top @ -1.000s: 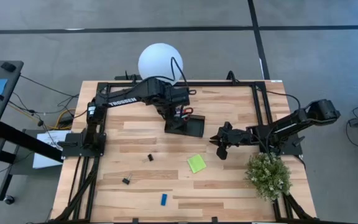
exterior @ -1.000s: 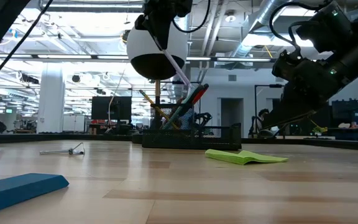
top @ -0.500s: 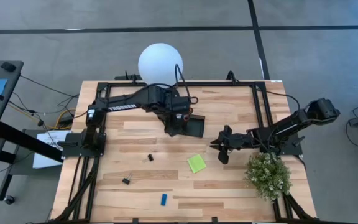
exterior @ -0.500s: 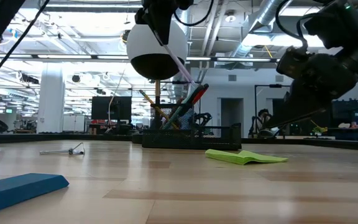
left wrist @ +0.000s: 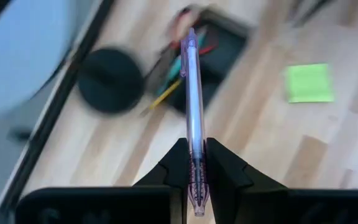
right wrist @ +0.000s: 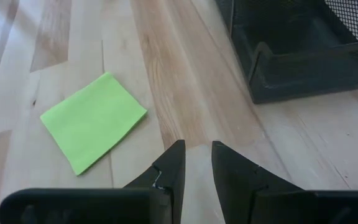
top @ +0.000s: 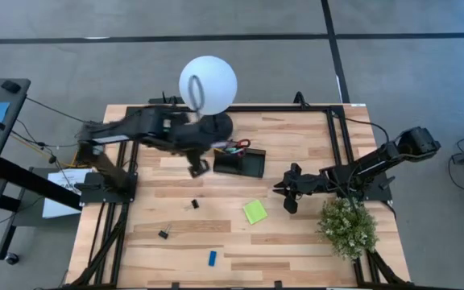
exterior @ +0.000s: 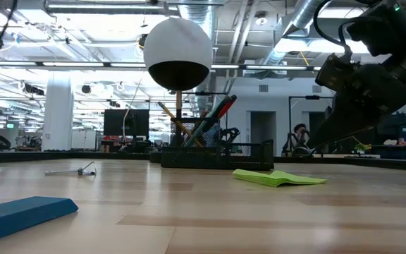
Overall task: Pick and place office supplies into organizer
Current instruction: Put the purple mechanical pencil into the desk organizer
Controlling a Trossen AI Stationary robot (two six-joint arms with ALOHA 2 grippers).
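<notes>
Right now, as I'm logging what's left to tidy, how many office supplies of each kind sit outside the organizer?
Lime-green sticky-note pad: 1
Blue eraser: 1
Black clips: 2
Pen, gripped in the left hand: 1
Total outside the organizer: 5

I see the black organizer (top: pixel 241 163) mid-frame holding scissors (top: pixel 238 147) and pencils; green pad (top: pixel 254 212) flat below it, eraser (top: pixel 213 258) bottom centre, clips (top: pixel 194 204) left.
</notes>
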